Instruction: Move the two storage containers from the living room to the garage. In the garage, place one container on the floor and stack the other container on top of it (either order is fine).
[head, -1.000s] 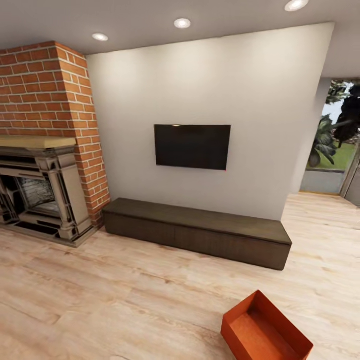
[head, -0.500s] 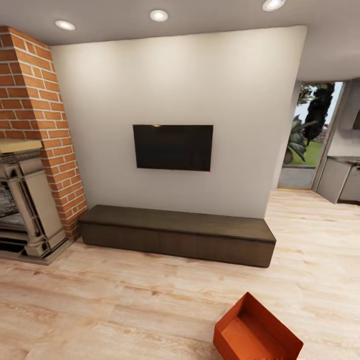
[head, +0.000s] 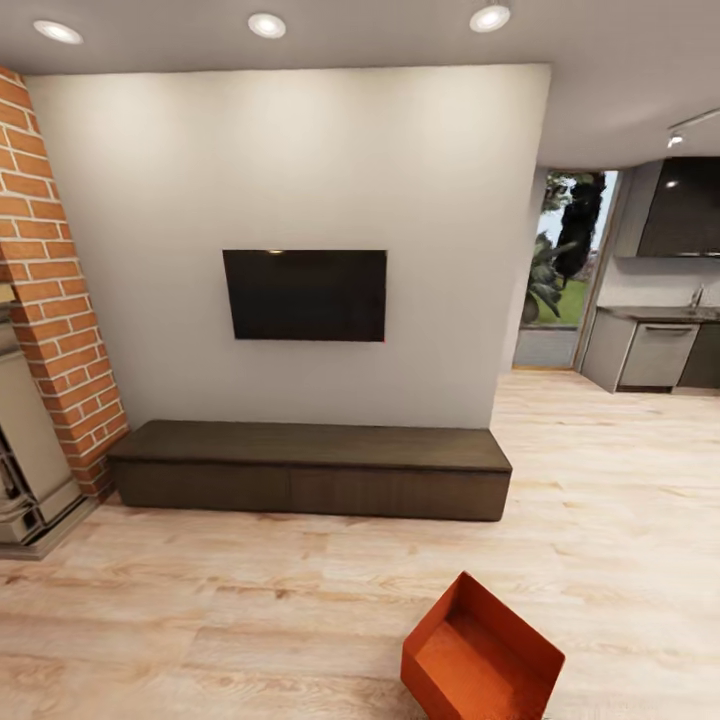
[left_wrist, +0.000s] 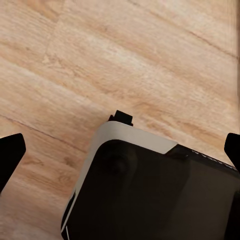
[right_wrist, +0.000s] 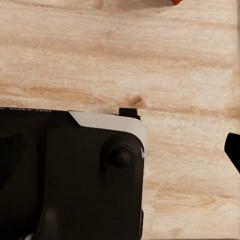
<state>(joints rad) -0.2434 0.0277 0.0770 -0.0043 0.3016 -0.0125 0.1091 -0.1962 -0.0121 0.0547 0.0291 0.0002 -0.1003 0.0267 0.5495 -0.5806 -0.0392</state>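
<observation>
Head view: no arm visible here. One storage container (head: 480, 660) sits on the light wood-plank floor (head: 250, 620) at the lower right, cut off by the frame's bottom edge. It is an orange-red rectangular bin, lidless, with low straight walls; one corner points toward the wall ahead, and its long axis runs diagonally from far left to near right. Beyond it, a long, low dark-wood cabinet (head: 310, 470) stands against a plain pale wall (head: 300, 160) under a flat black TV (head: 305, 295). A red-brick chimney column (head: 50, 280) rises at the left, with a grey stone fireplace surround (head: 25, 450) at its foot. At right, an opening gives onto a kitchen with grey cabinets (head: 650, 355) and a glass door showing greenery (head: 560, 260).

Left wrist view: the left gripper (left_wrist: 120, 152) hangs above the planks, pointing down. Its black fingertips (left_wrist: 10, 155) show at opposite frame edges, set wide apart, nothing between them. The robot's base (left_wrist: 150, 195), glossy black with a rounded white rim, lies beneath.

Right wrist view: the right arm also aims downward over the wood floor and the black base. Only one dark fingertip (right_wrist: 233, 149) shows, so I cannot tell the right gripper's spread. A sliver of orange-red (right_wrist: 175, 2) touches the frame's edge.
</observation>
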